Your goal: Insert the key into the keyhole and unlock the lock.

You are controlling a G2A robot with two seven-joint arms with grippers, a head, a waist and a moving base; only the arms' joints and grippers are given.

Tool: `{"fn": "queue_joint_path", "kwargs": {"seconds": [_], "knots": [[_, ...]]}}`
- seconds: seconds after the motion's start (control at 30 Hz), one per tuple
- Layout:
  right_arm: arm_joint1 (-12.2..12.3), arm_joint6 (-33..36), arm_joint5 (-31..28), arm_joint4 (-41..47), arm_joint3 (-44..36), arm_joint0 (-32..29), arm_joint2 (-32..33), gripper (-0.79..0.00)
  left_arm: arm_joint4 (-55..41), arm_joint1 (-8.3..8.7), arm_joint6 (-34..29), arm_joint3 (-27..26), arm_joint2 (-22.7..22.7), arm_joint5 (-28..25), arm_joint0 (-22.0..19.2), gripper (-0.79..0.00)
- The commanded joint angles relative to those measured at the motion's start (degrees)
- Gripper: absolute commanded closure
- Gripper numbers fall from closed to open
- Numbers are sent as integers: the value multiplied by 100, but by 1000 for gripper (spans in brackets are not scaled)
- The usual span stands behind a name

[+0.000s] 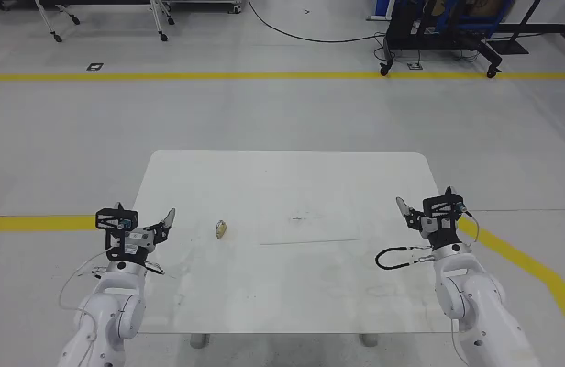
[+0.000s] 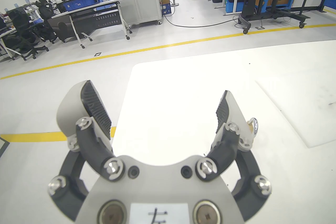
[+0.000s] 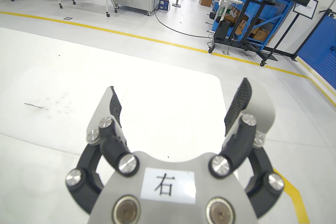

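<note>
Lying near the left fingers (image 1: 168, 218) is the lock (image 1: 222, 227).

I see: small brass-coloured piece (image 1: 221, 228) on the tabletop (image 1: 292, 183) near its left edge; left gripper (image 1: 145, 213), spread, at that edge; right gripper (image 1: 427, 200), spread, at right edge.

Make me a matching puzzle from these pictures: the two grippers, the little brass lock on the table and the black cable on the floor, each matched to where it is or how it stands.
Things:
1. left gripper
2. right gripper
3. small brass lock
4. black floor cable

Places or states:
A. curves beyond the far edge of the table
B. open, at the table's right edge
C. lies on the table, nearer the left arm
D. open, at the table's left edge

Pairs: 1-D, 2-B, 3-C, 4-A.
</note>
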Motion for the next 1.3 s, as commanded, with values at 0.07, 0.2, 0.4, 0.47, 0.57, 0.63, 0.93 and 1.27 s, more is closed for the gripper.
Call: {"fn": "queue_joint_path", "kwargs": {"seconds": [0.07,0.2,0.4,0.47,0.57,0.63,0.93,1.27], "knots": [[0,0,0,0,0,0,0,-785,0,0,0,0,0,0,0,-784],[-4,-8,-19,-7,3,5,-30,-785,0,0,0,0,0,0,0,-785],[-34,198,-642,-236,307,375,-614,-785,0,0,0,0,0,0,0,-785],[-42,191,-882,76,406,465,-623,-785,0,0,0,0,0,0,0,-785],[-42,191,-882,76,406,465,-623,-785,0,0,0,0,0,0,0,-785],[-42,191,-882,76,406,465,-623,-785,0,0,0,0,0,0,0,-785],[-78,560,-993,-195,478,724,-1072,-785,0,0,0,0,0,0,0,-785],[-262,1187,-2475,-355,1771,2167,-2567,-785,0,0,0,0,0,0,0,-785]]}}
